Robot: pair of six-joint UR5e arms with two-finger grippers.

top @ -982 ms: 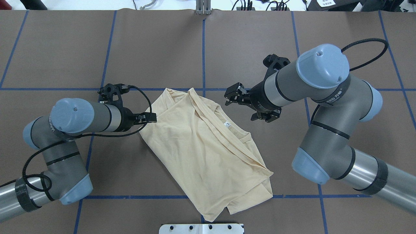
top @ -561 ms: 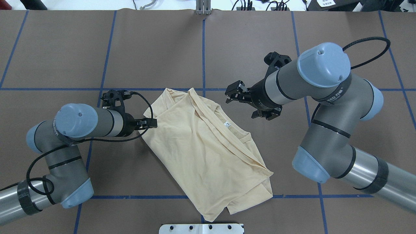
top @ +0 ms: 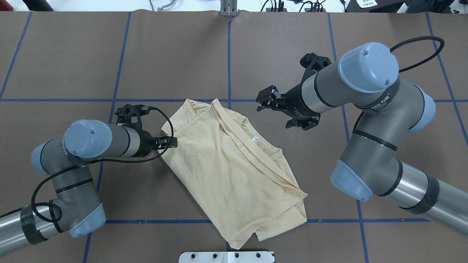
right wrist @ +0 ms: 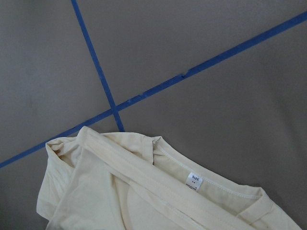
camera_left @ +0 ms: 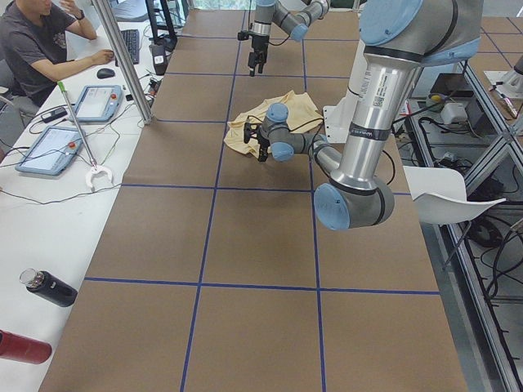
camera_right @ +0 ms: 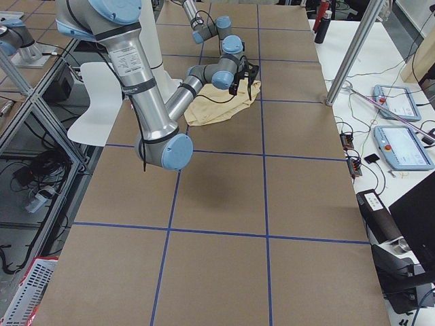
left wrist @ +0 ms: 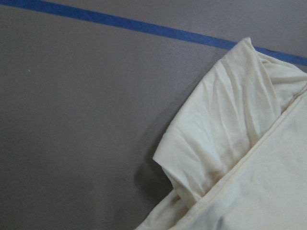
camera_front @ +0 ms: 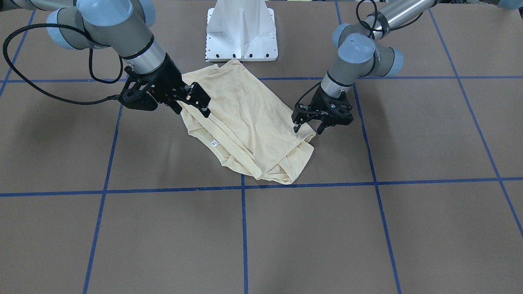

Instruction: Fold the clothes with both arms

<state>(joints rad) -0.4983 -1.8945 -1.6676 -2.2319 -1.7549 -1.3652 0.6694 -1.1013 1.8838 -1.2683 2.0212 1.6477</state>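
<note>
The cream-yellow T-shirt (top: 226, 164) lies folded into a slanted oblong on the brown table, its white neck label (top: 255, 139) facing up. Its print is hidden. My left gripper (top: 172, 142) is open, low at the shirt's left edge, with nothing between its fingers. Seen from the front, the left gripper (camera_front: 307, 127) straddles that edge of the shirt (camera_front: 249, 114). My right gripper (top: 266, 100) hangs open above the table, just right of the shirt's far corner. The right wrist view shows the collar and label (right wrist: 194, 181). The left wrist view shows a folded shirt corner (left wrist: 230, 134).
The white pedestal base (camera_front: 241, 28) stands at the near edge, close to the shirt's hem. Blue tape lines (top: 229, 62) grid the brown table. In the exterior left view a person (camera_left: 41, 41) sits at a side desk with tablets, and bottles (camera_left: 49, 287) lie there.
My left gripper has slid a little toward the robot along the shirt's left edge. The right gripper has drawn slightly farther off and to the right. The shirt has not moved.
</note>
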